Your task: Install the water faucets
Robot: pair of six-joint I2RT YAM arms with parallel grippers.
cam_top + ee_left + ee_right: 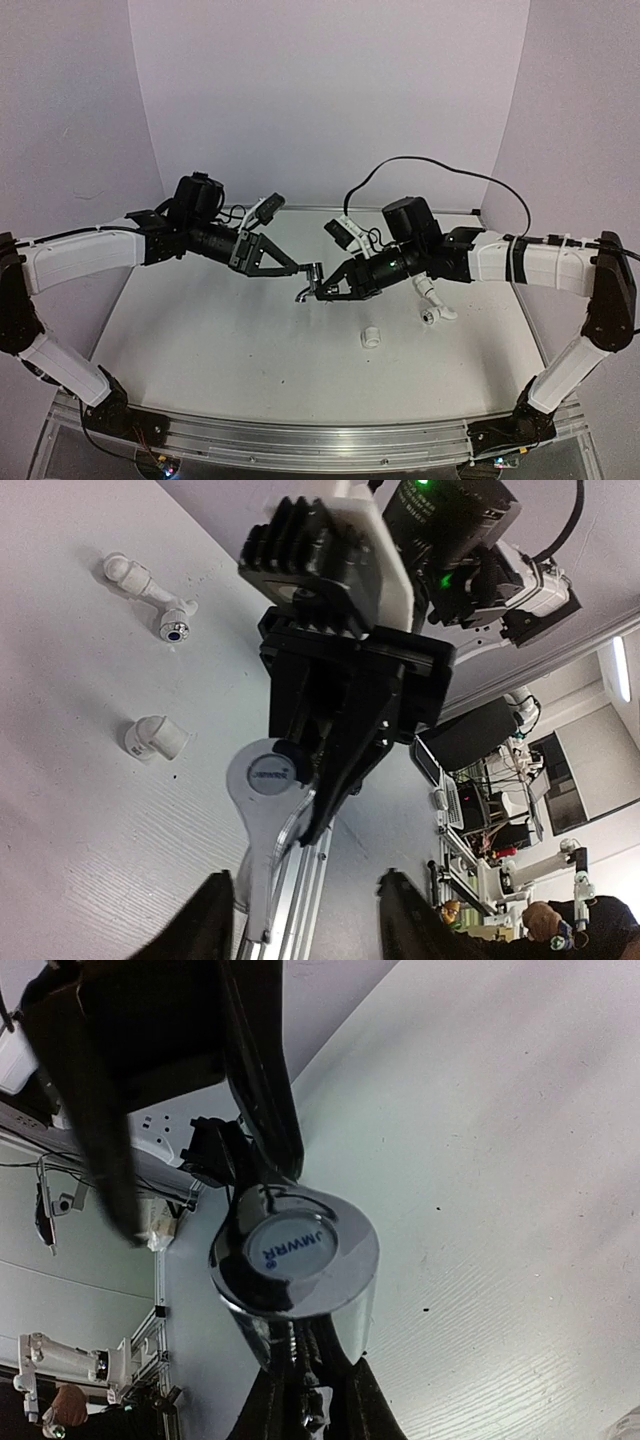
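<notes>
My left jaws stand open, with nothing in them. They hang over the middle of the worktop [250, 360], and their tips point to 3 o'clock, at the shiny part.

The metal faucet piece [295, 1250] is up in the air between my two arms. It has a round shiny cap with blue letters and a long thin handle. I think it is hard and a bit heavy for its size. Its smooth skin looks slippery, so a weak squeeze could let it twist. The best place to hold it is the neck just under the cap, not the thin handle.

My right jaws are shut tight on that metal piece, right under the cap.

At about 5 o'clock from it, the short white elbow [371, 337] lies on the worktop. At about 3 o'clock lies the longer white fitting [150, 585]. Both look like light, stiff plastic. They are round and may roll, so I would pinch them across the straight part, beside the collar.
</notes>
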